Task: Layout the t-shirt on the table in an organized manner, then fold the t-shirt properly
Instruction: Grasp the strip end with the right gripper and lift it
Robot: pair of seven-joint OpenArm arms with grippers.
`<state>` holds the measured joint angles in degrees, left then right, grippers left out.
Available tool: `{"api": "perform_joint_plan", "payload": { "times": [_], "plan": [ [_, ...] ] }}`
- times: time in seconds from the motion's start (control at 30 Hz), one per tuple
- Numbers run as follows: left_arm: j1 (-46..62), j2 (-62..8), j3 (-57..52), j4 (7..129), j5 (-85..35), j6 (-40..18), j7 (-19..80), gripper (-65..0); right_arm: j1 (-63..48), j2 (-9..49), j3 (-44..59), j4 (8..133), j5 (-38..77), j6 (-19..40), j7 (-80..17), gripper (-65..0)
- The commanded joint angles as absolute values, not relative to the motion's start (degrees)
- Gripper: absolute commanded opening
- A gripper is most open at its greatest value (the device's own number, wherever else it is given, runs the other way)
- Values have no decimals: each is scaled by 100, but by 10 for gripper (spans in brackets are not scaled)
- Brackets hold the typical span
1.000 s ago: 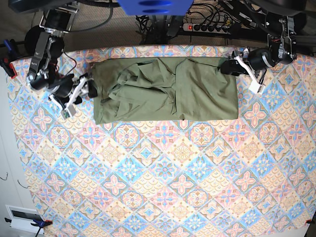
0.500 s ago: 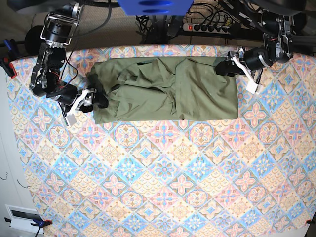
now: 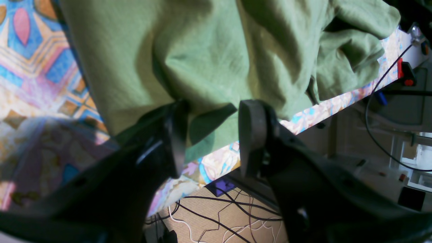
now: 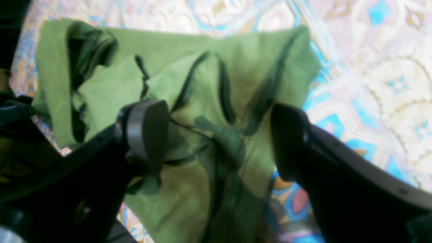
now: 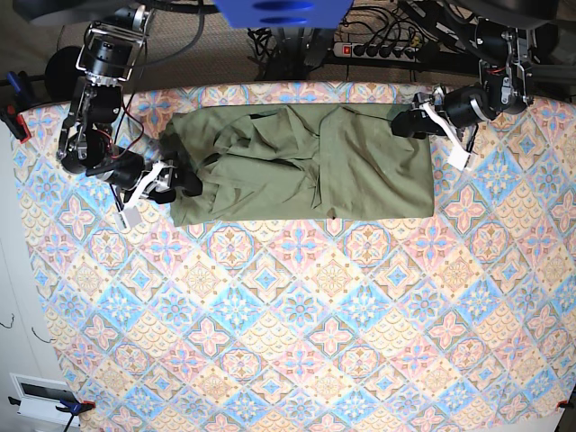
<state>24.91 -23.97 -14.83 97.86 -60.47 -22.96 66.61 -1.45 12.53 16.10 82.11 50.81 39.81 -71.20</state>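
The olive-green t-shirt [image 5: 306,162] lies as a rough rectangle near the far edge of the table [image 5: 297,342], smooth on its right half and bunched on its left. My left gripper [image 5: 407,121] is at the shirt's far right corner. In the left wrist view its fingers [image 3: 251,135] stand apart, with the shirt's edge [image 3: 209,125] between them and a gap showing. My right gripper [image 5: 177,182] is at the shirt's left edge. In the right wrist view it [image 4: 219,138] stands wide open over the crumpled folds of the t-shirt [image 4: 189,84].
A power strip [image 5: 378,49] and black cables lie beyond the table's far edge, close behind the left gripper. A red clamp [image 5: 13,121] grips the left table edge. A white box [image 5: 40,396] sits off the near left corner.
My right gripper has moved right onto the shirt's left edge and opened wider. My left gripper has shifted a little left onto the far right corner.
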Motion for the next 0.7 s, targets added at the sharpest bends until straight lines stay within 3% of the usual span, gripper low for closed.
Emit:
{"api": "perform_joint_plan", "payload": {
  "times": [0.0, 0.27, 0.67],
  "plan": [
    [2484, -2475, -1525, 9868, -6167, -2343, 6598, -410, -57, 1332, 1622, 8295, 5174, 4000, -7002, -189],
    [2484, -2475, -1525, 9868, -6167, -2343, 6598, -410, -101, 1332, 1622, 7723, 5112, 4000, -7020, -189],
    [2404, -2475, -1525, 9851, -6149, -2343, 6598, -410, -637, 1332, 1218, 8110, 5138, 4000, -7064, -189]
  ]
}}
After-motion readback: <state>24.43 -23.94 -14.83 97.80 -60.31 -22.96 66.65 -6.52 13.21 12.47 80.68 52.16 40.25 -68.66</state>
